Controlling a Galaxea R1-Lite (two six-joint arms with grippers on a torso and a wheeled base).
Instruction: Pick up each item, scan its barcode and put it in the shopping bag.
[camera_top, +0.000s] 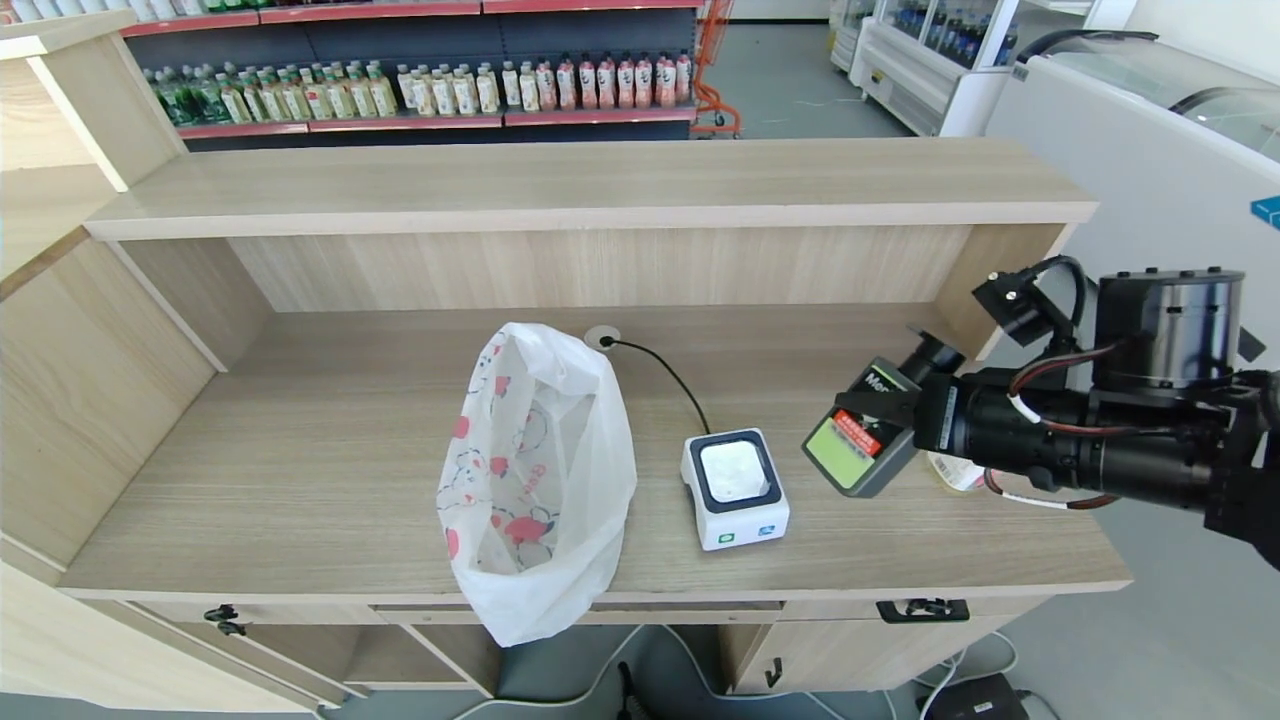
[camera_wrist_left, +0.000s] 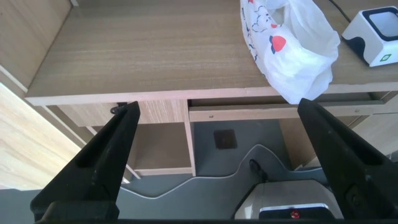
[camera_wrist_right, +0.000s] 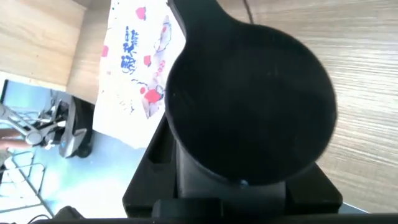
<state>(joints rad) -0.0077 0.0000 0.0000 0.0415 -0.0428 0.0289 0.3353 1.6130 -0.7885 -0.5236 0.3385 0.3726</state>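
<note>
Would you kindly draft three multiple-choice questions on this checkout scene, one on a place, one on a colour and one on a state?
1. Where is the scanner relative to the bag?
A. On the robot's right of it
B. Inside it
C. On the robot's left of it

2. What colour is the scanner's cable?
A. White
B. Black
C. Orange

3. The right gripper is:
A. Open and empty
B. Shut on a container
C. Open around the scanner

Answers:
1. A, since the head view shows the scanner standing apart from the bag on that side.
2. B, since a thin black line runs from the scanner's back.
3. B, since its fingers clamp the dark container with the green label.
</note>
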